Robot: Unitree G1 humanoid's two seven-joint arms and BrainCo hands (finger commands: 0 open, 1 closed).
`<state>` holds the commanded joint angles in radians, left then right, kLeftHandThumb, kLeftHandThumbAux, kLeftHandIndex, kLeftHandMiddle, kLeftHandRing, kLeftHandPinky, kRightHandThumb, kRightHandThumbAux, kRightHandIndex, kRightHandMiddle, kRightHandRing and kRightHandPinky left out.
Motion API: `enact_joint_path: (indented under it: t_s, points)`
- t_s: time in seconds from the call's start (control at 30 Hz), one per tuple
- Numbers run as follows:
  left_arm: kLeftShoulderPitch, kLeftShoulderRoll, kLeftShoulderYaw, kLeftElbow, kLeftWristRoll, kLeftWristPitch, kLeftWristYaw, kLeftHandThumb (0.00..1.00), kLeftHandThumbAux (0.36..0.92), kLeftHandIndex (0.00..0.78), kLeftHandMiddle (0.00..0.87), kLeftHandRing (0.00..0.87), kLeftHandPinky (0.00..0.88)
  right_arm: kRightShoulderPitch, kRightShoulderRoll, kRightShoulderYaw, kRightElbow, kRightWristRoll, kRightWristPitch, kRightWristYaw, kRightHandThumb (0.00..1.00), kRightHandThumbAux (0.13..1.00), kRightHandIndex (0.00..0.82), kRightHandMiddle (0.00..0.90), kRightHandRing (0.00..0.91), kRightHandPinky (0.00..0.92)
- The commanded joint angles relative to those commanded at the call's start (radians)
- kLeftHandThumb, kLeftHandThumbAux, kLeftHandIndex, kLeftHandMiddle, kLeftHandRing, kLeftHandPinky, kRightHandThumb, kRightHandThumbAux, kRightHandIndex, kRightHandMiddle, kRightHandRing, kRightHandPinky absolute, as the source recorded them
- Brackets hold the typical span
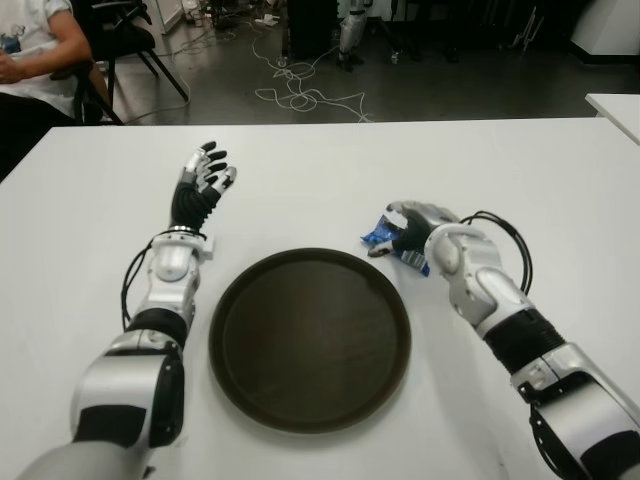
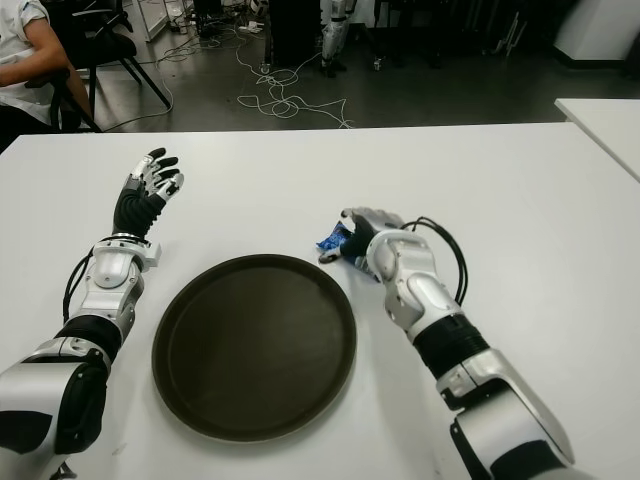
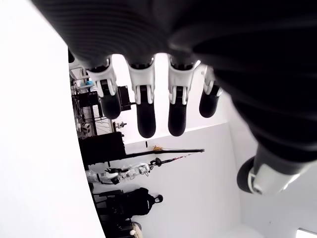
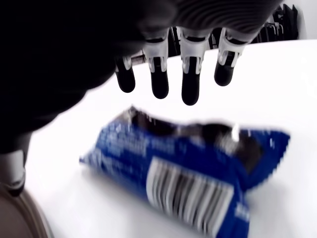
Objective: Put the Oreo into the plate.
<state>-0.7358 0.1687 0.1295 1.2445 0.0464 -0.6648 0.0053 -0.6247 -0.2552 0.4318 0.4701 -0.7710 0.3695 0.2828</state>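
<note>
- The blue Oreo packet [image 4: 183, 173] lies on the white table [image 1: 420, 160], just beside the right edge of the round brown plate [image 1: 310, 340], not in it.
- No brand name can be read on it. The right wrist view shows its barcode.
- The right hand [image 1: 415, 228] is over the packet, fingers [image 4: 190, 74] spread and holding nothing.
- The left hand [image 1: 203, 180] is left of the plate, fingers spread and holding nothing.
- A person [image 1: 35, 55] sits past the table's far left corner.

We count one Oreo packet [image 4: 183, 171], one dark round plate [image 1: 310, 340], two white tables [image 1: 500, 160], two robot hands and one seated person [image 1: 35, 50]
</note>
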Motion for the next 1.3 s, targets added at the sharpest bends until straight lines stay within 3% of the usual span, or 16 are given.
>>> enact_joint_path:
  t_s: [0.47,0.97,1.3]
  points:
    - [-0.001,-0.005,0.011,0.001,-0.009,0.0,-0.002,0.099,0.584,0.111,0.184,0.149,0.114,-0.009,-0.004,-0.038,-0.016,0.029,0.055,-0.017,0.0,0.528,0.111,0.117,0.101,0.088]
    - [0.0,-0.006,0.011,-0.001,-0.011,0.002,-0.008,0.097,0.543,0.113,0.188,0.148,0.092,-0.016,-0.017,-0.026,-0.025,0.032,0.077,0.007,0.0,0.529,0.114,0.12,0.102,0.086]
    - [0.0,-0.004,0.005,-0.003,-0.003,0.006,0.0,0.099,0.565,0.123,0.2,0.158,0.108,-0.012,-0.019,-0.015,-0.023,0.039,0.072,0.006,0.0,0.523,0.112,0.135,0.116,0.092]
